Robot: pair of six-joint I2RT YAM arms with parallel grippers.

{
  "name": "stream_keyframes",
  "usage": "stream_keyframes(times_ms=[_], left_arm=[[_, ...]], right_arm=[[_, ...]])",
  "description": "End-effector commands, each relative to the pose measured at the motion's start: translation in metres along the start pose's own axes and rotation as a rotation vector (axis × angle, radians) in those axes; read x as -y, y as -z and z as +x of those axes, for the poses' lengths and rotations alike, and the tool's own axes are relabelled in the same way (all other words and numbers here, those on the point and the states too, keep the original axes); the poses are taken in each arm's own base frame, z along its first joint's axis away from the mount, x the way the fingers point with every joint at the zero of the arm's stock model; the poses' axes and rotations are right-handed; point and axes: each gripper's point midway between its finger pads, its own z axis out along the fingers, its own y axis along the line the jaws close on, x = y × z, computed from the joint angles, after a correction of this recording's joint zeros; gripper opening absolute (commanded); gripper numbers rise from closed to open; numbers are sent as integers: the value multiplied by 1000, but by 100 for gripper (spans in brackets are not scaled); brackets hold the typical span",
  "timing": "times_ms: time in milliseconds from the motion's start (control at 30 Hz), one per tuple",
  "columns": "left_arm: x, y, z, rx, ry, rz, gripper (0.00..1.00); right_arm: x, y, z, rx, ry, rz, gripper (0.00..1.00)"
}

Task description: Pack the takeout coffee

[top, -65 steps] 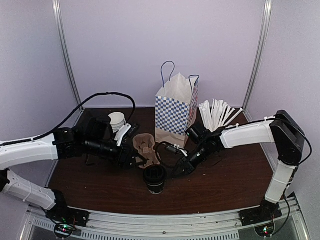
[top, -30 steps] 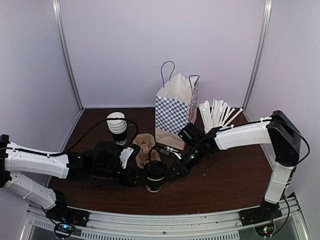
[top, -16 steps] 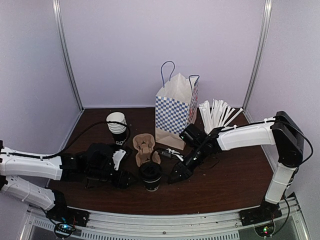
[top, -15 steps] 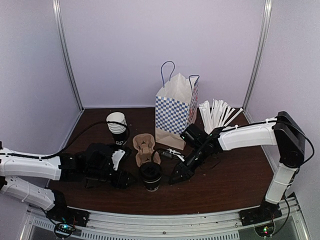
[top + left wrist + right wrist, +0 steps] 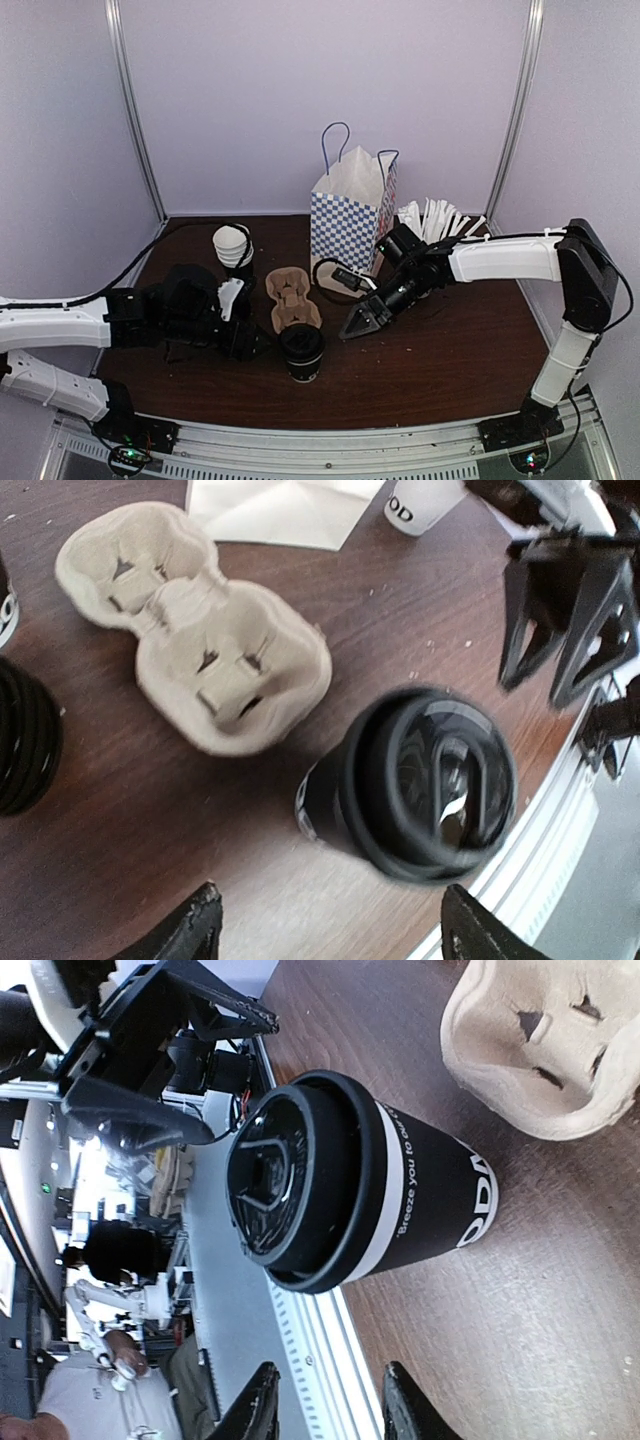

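The takeout coffee (image 5: 302, 352), a small black cup with pale print and a black lid, stands upright on the table near the front. It also shows in the left wrist view (image 5: 415, 780) and the right wrist view (image 5: 360, 1195). My left gripper (image 5: 250, 340) is open and empty, just left of the cup (image 5: 330, 935). My right gripper (image 5: 357, 323) is open and empty, to the cup's right and apart from it (image 5: 333, 1405). The blue-and-white checkered bag (image 5: 352, 225) stands open behind them.
A brown pulp cup carrier (image 5: 290, 298) lies just behind the coffee. A stack of lidless black-and-white cups (image 5: 232, 247) stands at the back left. A white cup with white sticks (image 5: 432, 232) stands right of the bag. The table's front rail (image 5: 330, 445) is close to the cup.
The right gripper has drawn back up, away from the cup. The left gripper has also backed off a little to the left. The cup stands free.
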Motion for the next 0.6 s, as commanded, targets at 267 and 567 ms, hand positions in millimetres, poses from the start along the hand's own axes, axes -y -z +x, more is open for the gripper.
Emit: stream_keyframes(times_ms=[267,567], left_arm=[[22,-35,-42,55,90,44,73],[23,-51,-29,13,105,72,67]], right_arm=[[-17,-20,-13,19,-130,-161,32],[-6,-40,-2,-36,-182,-149,29]])
